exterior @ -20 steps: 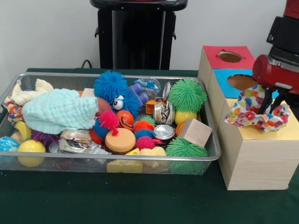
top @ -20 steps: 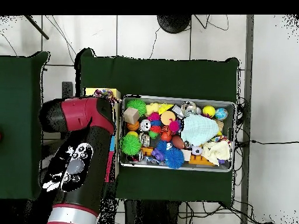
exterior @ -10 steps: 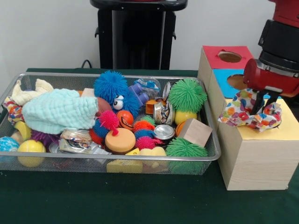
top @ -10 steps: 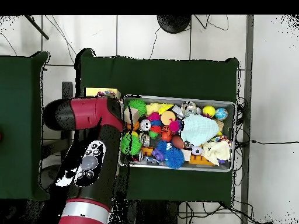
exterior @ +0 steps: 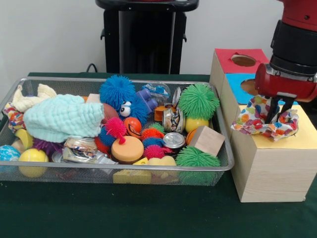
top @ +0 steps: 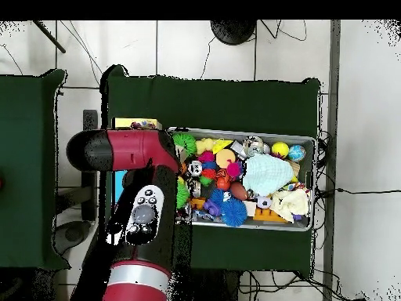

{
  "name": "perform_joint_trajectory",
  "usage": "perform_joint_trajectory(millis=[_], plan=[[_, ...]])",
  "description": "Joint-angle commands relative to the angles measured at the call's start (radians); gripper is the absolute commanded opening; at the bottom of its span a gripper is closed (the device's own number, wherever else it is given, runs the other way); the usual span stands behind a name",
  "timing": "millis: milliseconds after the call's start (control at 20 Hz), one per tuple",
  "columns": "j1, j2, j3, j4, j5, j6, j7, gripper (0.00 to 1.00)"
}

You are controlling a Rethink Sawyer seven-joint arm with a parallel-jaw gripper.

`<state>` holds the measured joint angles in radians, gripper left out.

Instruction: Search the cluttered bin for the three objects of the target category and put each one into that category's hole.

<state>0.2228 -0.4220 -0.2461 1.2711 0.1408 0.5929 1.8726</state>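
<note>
The silver wire mesh bin [exterior: 99, 168] is full of toys; it also shows in the overhead view [top: 235, 131]. To its right stands the wooden box with the yellow top [exterior: 304, 134]. A colourful spotted cloth [exterior: 250, 119] lies bunched on that top and hides the hole. My gripper [exterior: 277, 115] points straight down into the cloth and is shut on it, just above the yellow top. In the overhead view the red arm [top: 133, 153] covers most of the boxes; only a strip of the yellow top [top: 125, 123] and part of the blue top show.
Behind the yellow box stand the blue-topped box [exterior: 237, 82] and the red-topped box [exterior: 228, 57]. The bin holds a mint cloth [exterior: 64, 118], a blue fuzzy ball [exterior: 117, 91], a green spiky ball [exterior: 198, 100] and a wooden block [exterior: 207, 140].
The arm has swung a little left in the front view with the cloth in it. The cloth is still on the yellow top.
</note>
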Motion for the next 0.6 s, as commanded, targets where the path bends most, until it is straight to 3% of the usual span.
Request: perform_joint_trajectory(millis=[50,600], plan=[[-0.089,0.117,0.243,0.209,0.020,-0.030,0.033,0.00],[-0.165,0.143,0.361,0.234,0.032,-0.032,0.016,0.00]])
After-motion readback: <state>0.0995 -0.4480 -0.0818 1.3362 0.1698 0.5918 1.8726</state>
